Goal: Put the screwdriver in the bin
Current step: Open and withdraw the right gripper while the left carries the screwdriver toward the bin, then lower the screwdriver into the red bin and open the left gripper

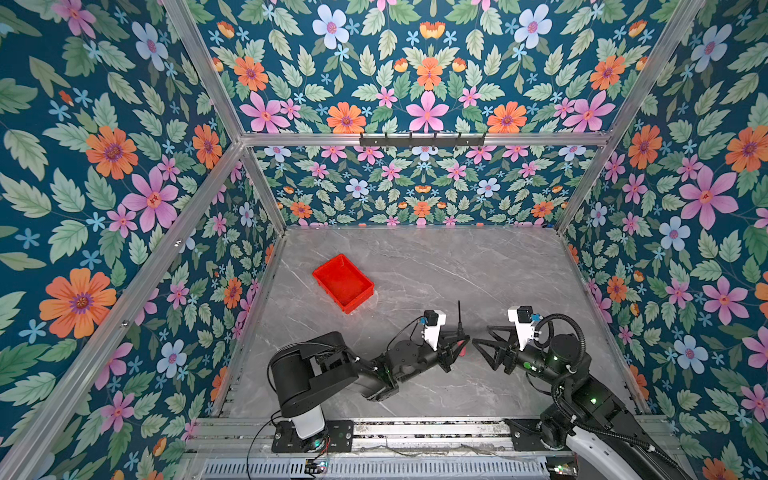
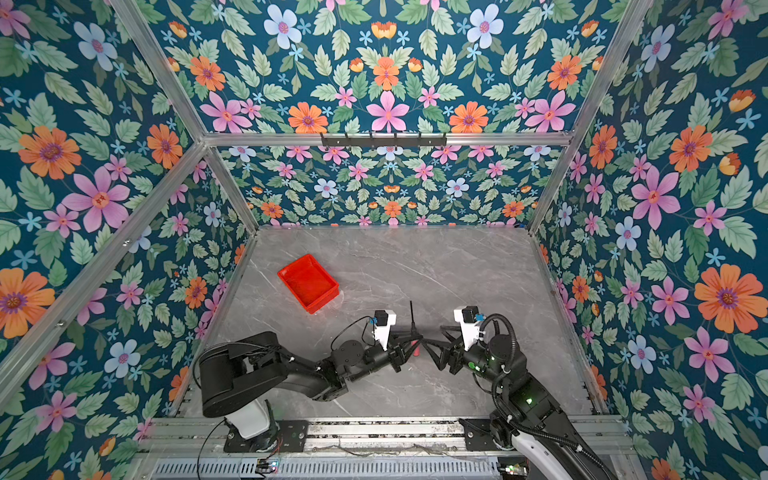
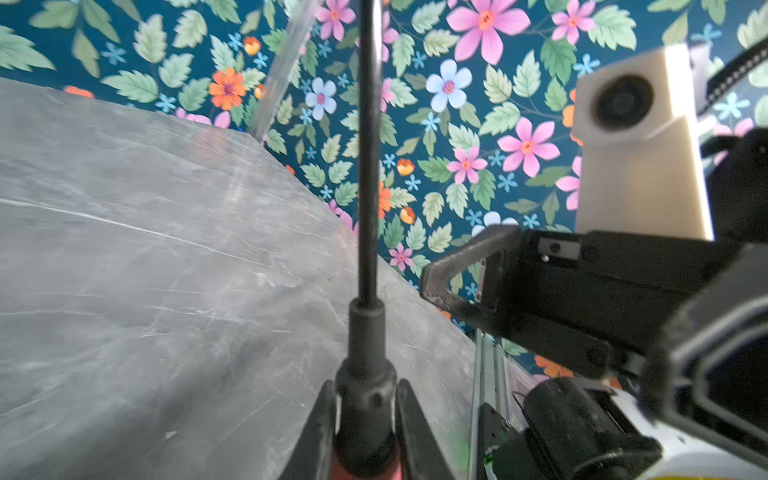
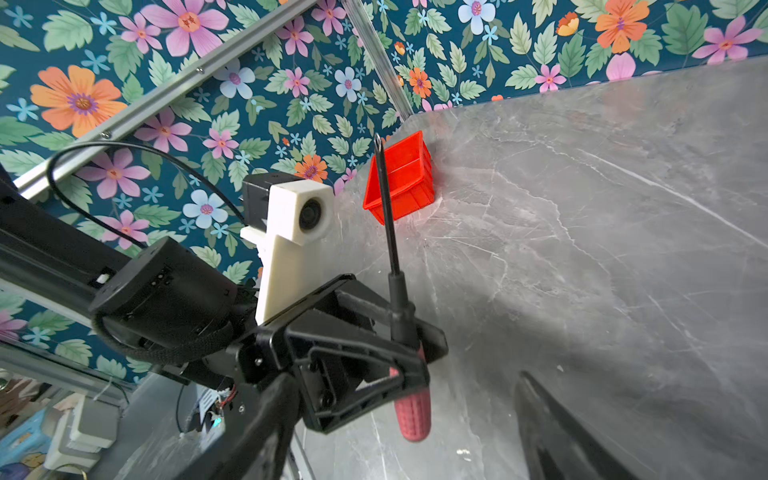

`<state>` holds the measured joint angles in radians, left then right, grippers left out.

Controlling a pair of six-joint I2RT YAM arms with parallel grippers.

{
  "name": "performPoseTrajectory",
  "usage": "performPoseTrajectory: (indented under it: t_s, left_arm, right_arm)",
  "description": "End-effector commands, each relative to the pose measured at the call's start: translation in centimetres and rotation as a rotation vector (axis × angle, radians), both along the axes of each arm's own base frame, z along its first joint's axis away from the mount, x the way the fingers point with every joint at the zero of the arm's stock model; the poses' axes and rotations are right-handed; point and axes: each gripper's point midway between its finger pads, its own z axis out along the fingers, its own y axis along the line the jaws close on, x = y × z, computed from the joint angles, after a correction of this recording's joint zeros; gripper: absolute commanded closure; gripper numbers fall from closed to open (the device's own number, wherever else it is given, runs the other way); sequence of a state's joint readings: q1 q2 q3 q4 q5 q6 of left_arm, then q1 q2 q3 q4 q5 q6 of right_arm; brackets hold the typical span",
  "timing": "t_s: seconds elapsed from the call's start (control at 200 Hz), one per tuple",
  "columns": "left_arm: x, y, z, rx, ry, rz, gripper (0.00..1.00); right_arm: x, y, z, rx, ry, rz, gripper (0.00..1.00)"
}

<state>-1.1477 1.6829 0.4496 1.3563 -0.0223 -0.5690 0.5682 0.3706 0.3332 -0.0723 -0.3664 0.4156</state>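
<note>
The left gripper [image 1: 459, 343] pinches the screwdriver [image 1: 460, 319] by its red handle, shaft pointing up. The right gripper [image 1: 481, 335] stands spread just beside it, and the bin [image 1: 343, 282] sits well apart.

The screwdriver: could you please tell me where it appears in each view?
In a top view: screwdriver lower middle, between the arms.
In a top view: screwdriver same spot, slightly further left.
Left wrist: screwdriver central, close up, rising from the jaws.
Right wrist: screwdriver central, tip across the bin.
Shared landmark: left gripper clamped on it.
</note>
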Motion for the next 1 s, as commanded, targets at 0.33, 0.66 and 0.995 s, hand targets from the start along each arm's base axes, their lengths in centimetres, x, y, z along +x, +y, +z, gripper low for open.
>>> performPoseTrajectory:
  t_s: [0.33,0.66,0.995]
  left_arm:
    - [10.0,15.0,-1.2,0.148,0.217,0.616,1.0]
    - [13.5,25.9,-1.7,0.36,0.393,0.945,1.0]
    - [18.1,29.3,-3.8,0.501,0.587,1.003,1.0]
  right_arm:
    - [-0.6,2.6,1.9,0.016,-0.141,0.065,0.02]
    - [0.1,4.4,2.7,0.017,-0.213,0.088,0.01]
    - [1.2,8.6,3.7,-0.058,-0.288,0.162,0.01]
